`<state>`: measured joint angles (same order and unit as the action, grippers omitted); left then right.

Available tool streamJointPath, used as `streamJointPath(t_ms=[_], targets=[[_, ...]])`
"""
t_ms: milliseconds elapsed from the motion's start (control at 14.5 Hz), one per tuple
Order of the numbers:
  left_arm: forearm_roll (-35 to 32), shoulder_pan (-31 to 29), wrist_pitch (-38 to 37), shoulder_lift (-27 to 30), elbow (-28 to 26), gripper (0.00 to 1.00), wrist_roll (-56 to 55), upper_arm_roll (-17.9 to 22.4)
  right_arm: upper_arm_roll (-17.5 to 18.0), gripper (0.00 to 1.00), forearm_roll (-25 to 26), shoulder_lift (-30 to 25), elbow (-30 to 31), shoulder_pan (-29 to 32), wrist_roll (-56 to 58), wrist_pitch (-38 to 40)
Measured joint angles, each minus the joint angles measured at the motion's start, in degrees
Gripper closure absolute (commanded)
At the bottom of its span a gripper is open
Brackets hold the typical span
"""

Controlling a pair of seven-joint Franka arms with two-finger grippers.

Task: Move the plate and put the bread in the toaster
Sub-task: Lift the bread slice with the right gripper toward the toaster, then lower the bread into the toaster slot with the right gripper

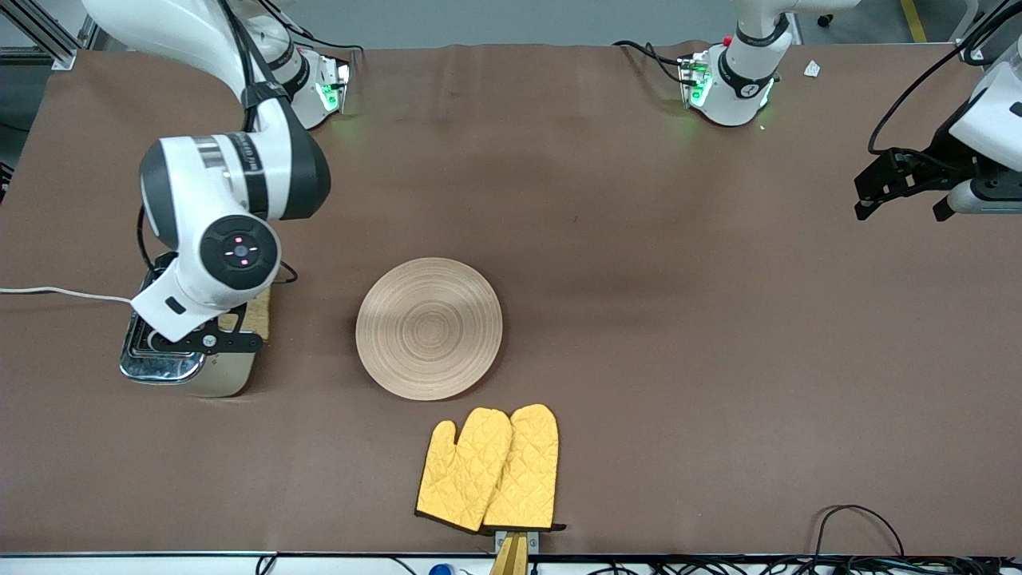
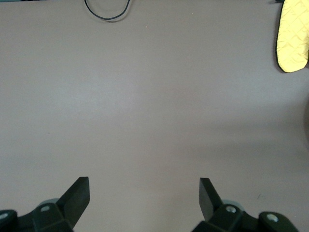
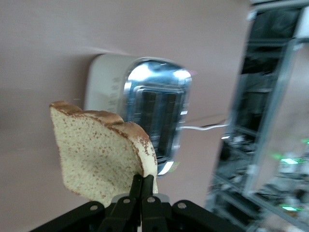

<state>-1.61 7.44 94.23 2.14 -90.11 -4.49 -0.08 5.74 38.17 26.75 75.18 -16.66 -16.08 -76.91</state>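
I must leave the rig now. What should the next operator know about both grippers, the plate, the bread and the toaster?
Right gripper: shut on the bread, held in the air over the toaster, not yet in a slot.
Left gripper: open, empty, waiting over bare table at the left arm's end.
Plate: empty, mid-table, beside the toaster; yellow oven mitts lie nearer the front camera.
Done: bread is off the plate and picked up.
Left: lower the bread into a toaster slot and release.
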Motion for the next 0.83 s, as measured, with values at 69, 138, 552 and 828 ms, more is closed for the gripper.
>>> streamJointPath(t_ms=[69,138,552,828], targets=[[0.0,0.0,0.0,0.0,0.0,0.0,0.0,0.0,0.0,1.0,2.1,0.0,0.0,-0.1,1.2,0.8],[0.0,0.0,0.0,0.0,0.0,0.0,0.0,0.0,-0.2,1.0,3.7,0.0,-0.1,-0.1,2.8,1.4],[0.0,0.1,0.0,0.0,0.0,0.0,0.0,0.0,-2.2,1.0,9.4,0.0,-0.1,1.7,5.4,3.6],[0.0,0.1,0.0,0.0,0.0,0.0,0.0,0.0,-2.8,1.0,10.4,0.9,0.1,2.4,-0.6,3.7]])
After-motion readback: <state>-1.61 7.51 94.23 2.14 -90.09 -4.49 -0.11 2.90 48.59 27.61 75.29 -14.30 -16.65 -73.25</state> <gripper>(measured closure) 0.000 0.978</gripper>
